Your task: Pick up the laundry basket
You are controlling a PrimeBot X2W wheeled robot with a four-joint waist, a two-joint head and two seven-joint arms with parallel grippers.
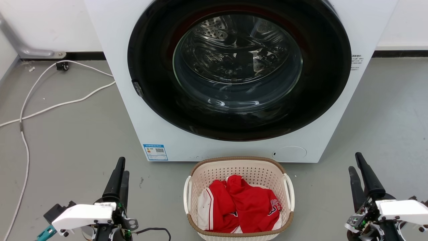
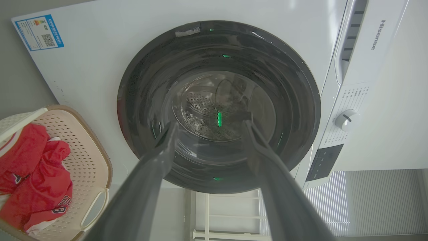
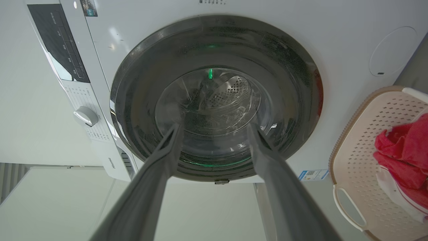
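Basket [image 1: 248, 171] sits on grey floor [image 1: 67, 140] just in front of washer [image 1: 174, 140], centred below its round door [image 1: 237, 63], between the two grippers & well apart from both. Red clothes [image 1: 247, 204] w/ some white lie heaped inside. L gripper [image 1: 122, 167] is at lower left of head view, pointing up toward washer; its wrist view shows fingers [image 2: 157, 164] spread apart w/ nothing between, basket off to that view's left. R gripper [image 1: 355, 162] at lower right, same pose; its fingers [image 3: 162, 157] also apart, empty, basket at that view's right edge. Neither touches basket. White cable [image 1: 50, 107] trails over floor at left
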